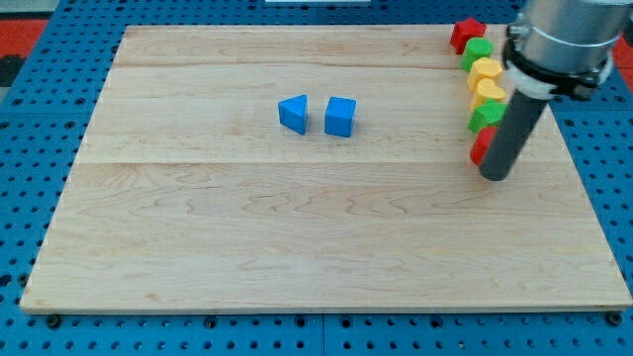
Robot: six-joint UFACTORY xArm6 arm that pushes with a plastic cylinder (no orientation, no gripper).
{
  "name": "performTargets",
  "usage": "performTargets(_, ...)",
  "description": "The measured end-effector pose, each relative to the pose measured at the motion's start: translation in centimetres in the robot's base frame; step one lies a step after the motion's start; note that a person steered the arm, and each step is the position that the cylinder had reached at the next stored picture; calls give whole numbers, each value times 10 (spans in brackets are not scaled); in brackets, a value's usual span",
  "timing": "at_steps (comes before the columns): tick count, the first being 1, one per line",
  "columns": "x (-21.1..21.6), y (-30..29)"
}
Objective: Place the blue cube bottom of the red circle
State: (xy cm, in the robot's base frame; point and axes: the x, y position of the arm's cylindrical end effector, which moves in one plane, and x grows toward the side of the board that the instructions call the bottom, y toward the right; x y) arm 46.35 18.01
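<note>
Right of frame, my tip [497, 176] rests against the red circle [480, 146], lowest in a column of blocks. Having no jaws, I only push. Blue cube [339, 117] sits upper centre, well apart, beside a blue triangle [294, 114].

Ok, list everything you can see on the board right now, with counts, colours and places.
board: one, pale wood, fills most of the view
blue cube: one, blue, centre, toward the view's top
blue triangle: one, blue, just left of the cube, a small gap between
red star: one, red, top of a column at the view's right
green blocks: two, green, in that column, shapes unclear
yellow blocks: two, yellow, between the greens
red circle: one, red, column's bottom, mostly hidden by the rod
my tip: one, dark rod end, against the red circle's right, far from the cube
</note>
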Motion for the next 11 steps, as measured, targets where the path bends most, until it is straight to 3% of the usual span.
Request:
performTargets(4,-89,-66)
performTargets(6,-146,-151)
performTargets(8,-122,-229)
performTargets(9,-97,-244)
performTargets(11,-98,-242)
